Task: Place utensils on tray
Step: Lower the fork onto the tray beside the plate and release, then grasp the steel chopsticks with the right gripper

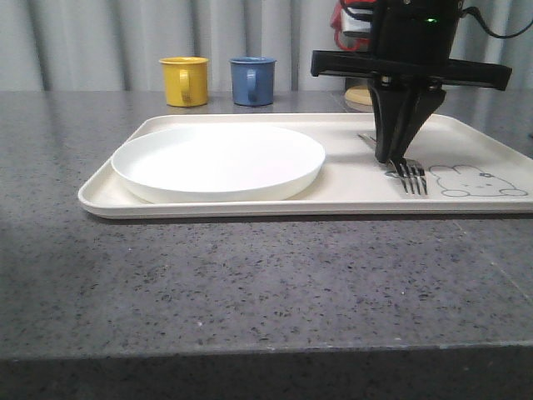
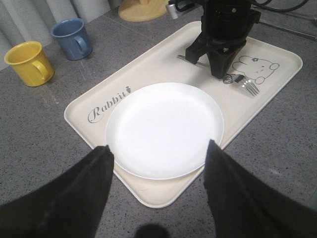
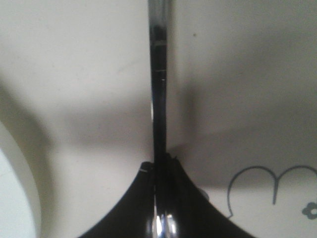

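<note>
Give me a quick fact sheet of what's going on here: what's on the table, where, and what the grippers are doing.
tray: on grey table, holds plate and fork
plate: white, empty, on the tray's left part
fork: lying on the tray beside the rabbit drawing, tines toward the camera
right gripper: down at the tray, shut on the fork's handle
left gripper: open, above the plate's near edge, holding nothing
mugs: yellow and blue, behind the tray

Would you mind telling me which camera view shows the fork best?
The front view: the fork lies on the tray with its tines clear below the right gripper. The left wrist view shows the tines smaller. The right wrist view shows the handle running between the fingers.
</note>
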### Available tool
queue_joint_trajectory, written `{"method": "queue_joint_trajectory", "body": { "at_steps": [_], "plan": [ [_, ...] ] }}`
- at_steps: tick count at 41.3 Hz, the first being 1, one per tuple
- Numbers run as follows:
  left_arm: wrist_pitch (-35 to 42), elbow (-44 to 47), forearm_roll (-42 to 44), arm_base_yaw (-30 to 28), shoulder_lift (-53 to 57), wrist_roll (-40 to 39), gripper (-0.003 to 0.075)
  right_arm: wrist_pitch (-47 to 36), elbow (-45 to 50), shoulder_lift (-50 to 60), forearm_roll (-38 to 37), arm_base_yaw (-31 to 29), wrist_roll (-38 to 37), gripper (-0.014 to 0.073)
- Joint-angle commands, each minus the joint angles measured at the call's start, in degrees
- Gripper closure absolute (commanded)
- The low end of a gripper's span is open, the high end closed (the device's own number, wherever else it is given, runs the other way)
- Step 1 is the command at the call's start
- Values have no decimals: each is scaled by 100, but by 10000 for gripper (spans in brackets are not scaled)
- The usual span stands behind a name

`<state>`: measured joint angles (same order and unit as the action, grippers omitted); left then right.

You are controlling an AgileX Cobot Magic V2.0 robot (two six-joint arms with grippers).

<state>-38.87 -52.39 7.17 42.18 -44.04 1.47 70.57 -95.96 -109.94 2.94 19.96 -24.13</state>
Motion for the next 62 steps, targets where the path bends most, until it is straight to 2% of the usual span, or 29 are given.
{"method": "queue_joint_trajectory", "body": {
  "at_steps": [1,6,10,14,21,27,36,42,62],
  "plan": [
    [437,-163,-14,45,2,-53,312,6,-177,290,27,-9,-27,417],
    [437,-163,-14,45,2,-53,312,-18,-177,304,40,-9,-27,307],
    [437,-163,-14,45,2,-53,312,7,-177,388,7,-9,148,302],
    [437,-163,-14,45,2,-53,312,129,-182,615,-141,-9,962,302],
    [437,-163,-14,45,2,-53,312,382,-147,1142,-906,-257,1410,302],
    [437,-163,-14,45,2,-53,312,543,101,1530,-957,-980,1826,302],
    [437,-163,-14,45,2,-53,312,579,816,1697,-533,-2413,2480,302],
    [437,-163,-14,45,2,-53,312,568,1157,1561,-416,-2882,2677,302],
    [437,-163,-14,45,2,-53,312,501,1260,1056,-377,-2914,2843,307]
  ]
}}
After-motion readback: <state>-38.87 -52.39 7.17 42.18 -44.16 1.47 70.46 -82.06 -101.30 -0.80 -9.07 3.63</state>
